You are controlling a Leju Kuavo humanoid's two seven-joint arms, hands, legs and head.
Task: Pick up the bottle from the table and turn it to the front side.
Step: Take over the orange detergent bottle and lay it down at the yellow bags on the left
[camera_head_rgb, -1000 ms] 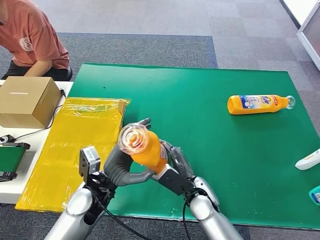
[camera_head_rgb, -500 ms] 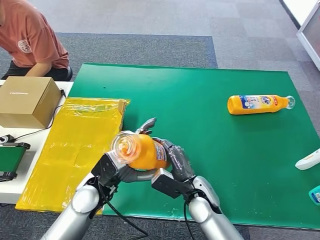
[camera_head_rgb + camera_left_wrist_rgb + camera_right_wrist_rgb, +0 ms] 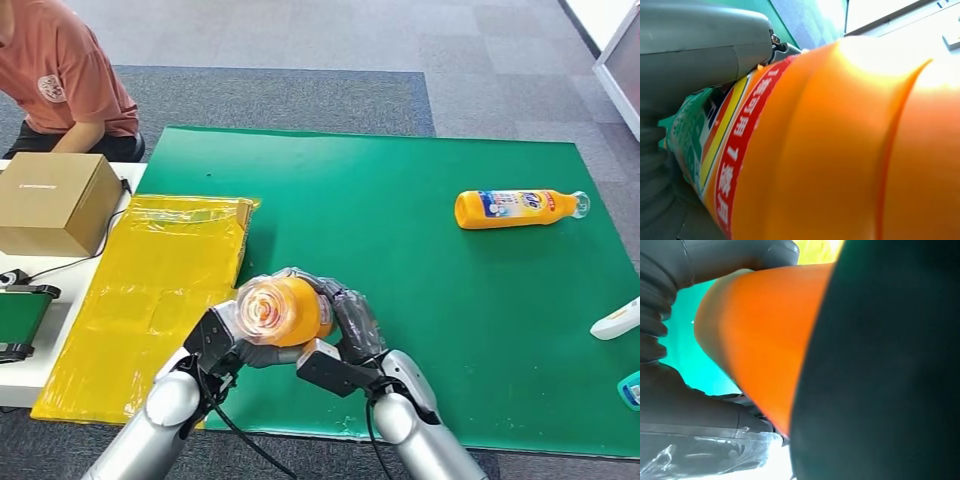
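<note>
The left hand holds one orange bottle [image 3: 290, 310] as the right hand lets go, above the green mat [image 3: 423, 300] on the tabletop, near its front edge. From the left, the left hand [image 3: 226, 340] grips it from below; the right hand [image 3: 351, 325] opens its fingers around the body. Far right, a second bottle [image 3: 517, 208] lies flat on the mat.
</note>
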